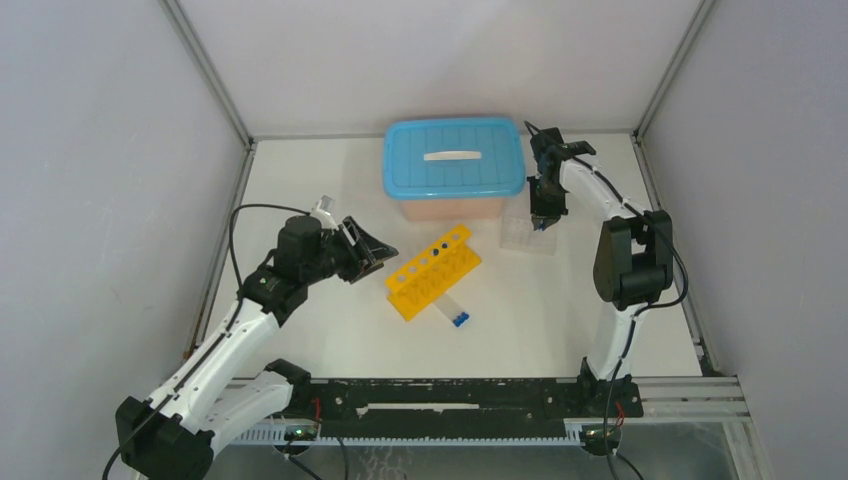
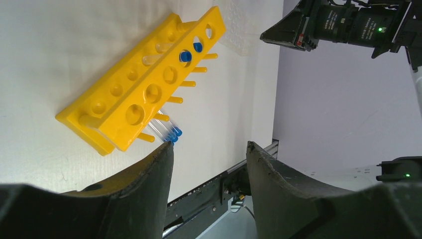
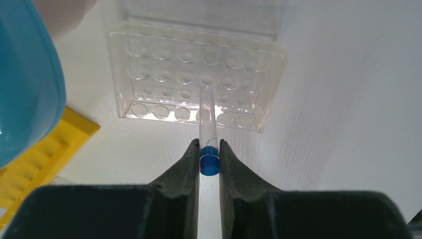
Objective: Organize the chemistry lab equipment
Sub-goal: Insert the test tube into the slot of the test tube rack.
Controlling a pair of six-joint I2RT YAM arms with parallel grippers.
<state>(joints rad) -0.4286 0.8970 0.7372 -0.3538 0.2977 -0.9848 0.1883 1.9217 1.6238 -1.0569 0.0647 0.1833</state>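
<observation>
Yellow rack [image 1: 433, 272] lies on the bench [image 1: 300, 190] just ahead of the open, empty left fingers [image 2: 144, 194]; the smaller clear tray [image 3: 122, 74] sits just beyond the right fingers [image 3: 181, 184], which pinch a blue-capped tube [image 3: 207, 117] at its cap, tip over the tray.

Right claw [image 3: 209, 160] grips blue-capped tube [image 3: 208, 124] — over clear tray [image 3: 196, 79].

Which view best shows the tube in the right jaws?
Right wrist: the blue-capped tube sits centred, jaws clamped at its cap, clear tray beyond. Top external shows only a blue speck; left wrist misses it.
</observation>
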